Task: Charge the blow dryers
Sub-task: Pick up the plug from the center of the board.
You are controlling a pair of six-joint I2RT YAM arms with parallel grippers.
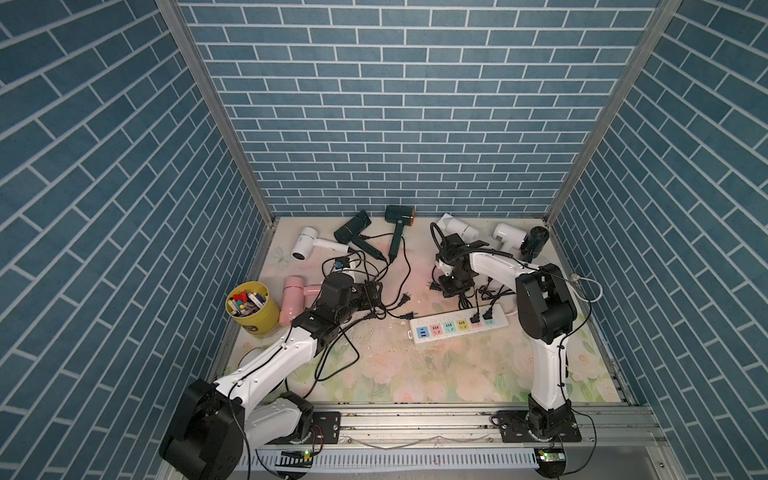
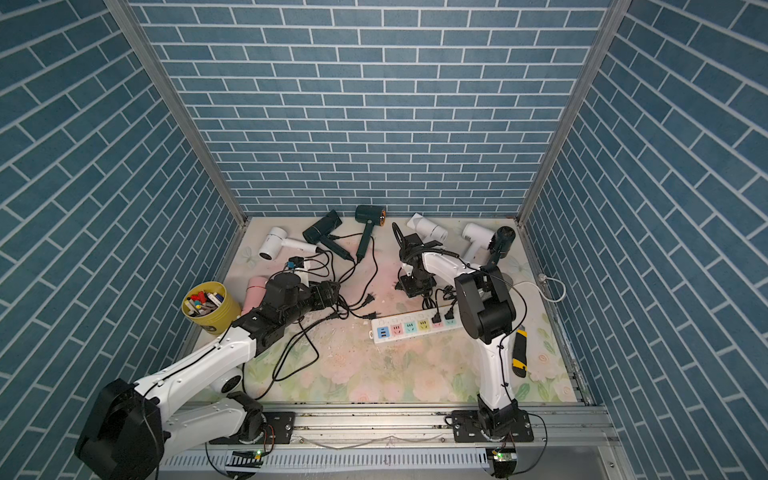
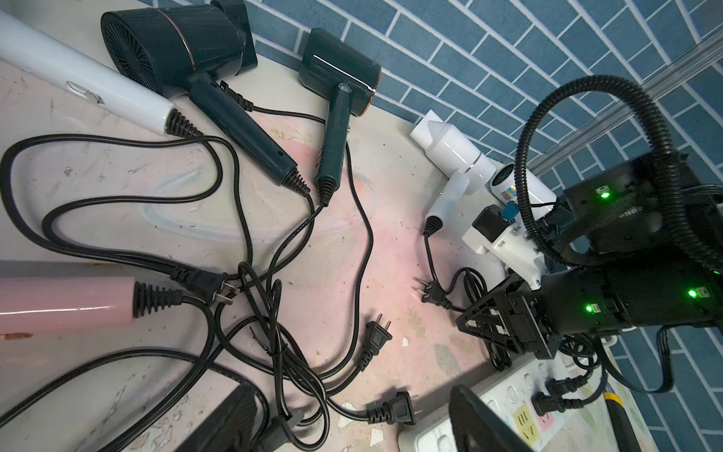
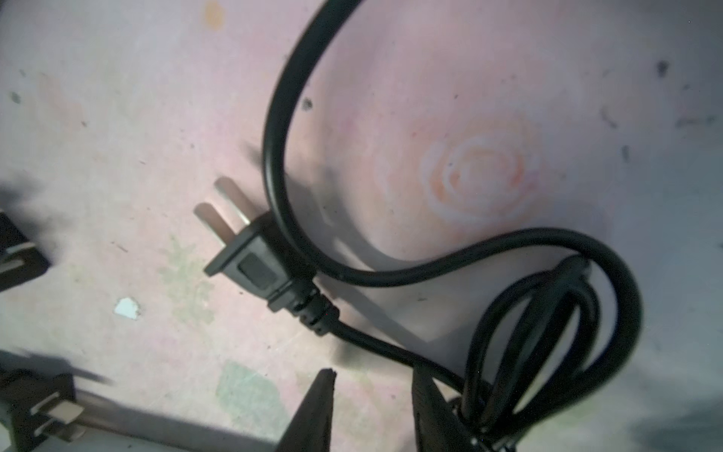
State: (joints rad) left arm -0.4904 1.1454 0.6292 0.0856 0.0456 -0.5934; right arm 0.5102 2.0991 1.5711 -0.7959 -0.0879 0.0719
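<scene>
Several blow dryers lie along the back of the mat: white ones (image 1: 305, 243) (image 1: 457, 226) (image 1: 507, 235), dark ones (image 1: 353, 228) (image 1: 399, 216) (image 1: 536, 241), and a pink one (image 1: 293, 295) by my left arm. Their black cords tangle mid-mat. My left gripper (image 1: 376, 305) (image 3: 352, 428) is open low over the loose plugs, with one plug (image 3: 391, 409) lying between its fingers near the power strip (image 1: 457, 326). My right gripper (image 1: 451, 289) (image 4: 375, 407) points down, jaws apart and empty. A loose plug (image 4: 254, 266) lies just ahead of it, and a coiled cord (image 4: 547, 332) sits beside one finger.
Two plugs (image 1: 480, 318) sit in the strip's right-hand sockets. A yellow cup (image 1: 251, 307) of small items stands at the left edge. A yellow-and-black utility knife (image 2: 519, 349) lies right of the right arm. Blue brick walls enclose three sides.
</scene>
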